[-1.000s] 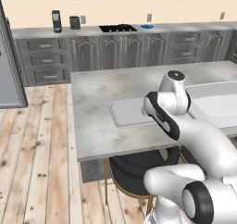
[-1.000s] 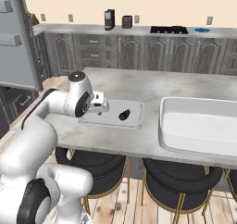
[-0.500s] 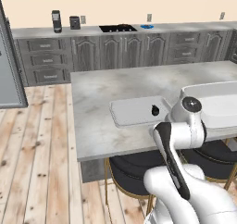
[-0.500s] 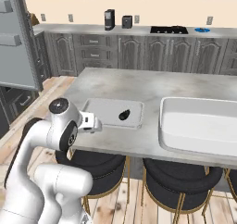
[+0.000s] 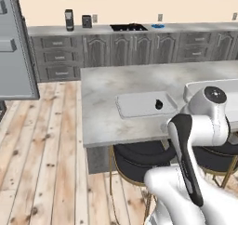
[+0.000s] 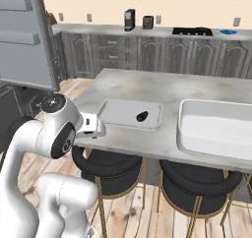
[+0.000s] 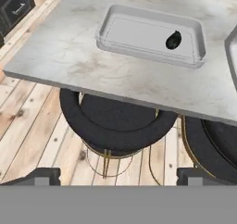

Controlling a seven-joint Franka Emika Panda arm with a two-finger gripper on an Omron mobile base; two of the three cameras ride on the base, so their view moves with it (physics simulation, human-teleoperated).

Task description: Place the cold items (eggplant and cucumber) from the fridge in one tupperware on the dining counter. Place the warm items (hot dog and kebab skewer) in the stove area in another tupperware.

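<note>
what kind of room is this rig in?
A rendered home kitchen, by the look of it: a marble-look island counter with round black stools tucked under it, grey panelled cabinets along the back wall, and a black cooktop set into their worktop.

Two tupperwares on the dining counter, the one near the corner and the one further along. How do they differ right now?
The corner tupperware is shallow and flat like a tray; the other tupperware has taller walls and looks larger. The corner tupperware holds a small dark item, probably the eggplant, near one end; nothing shows inside the other. Both are pale, rectangular, round-cornered and sit upright on the marble counter.
</note>
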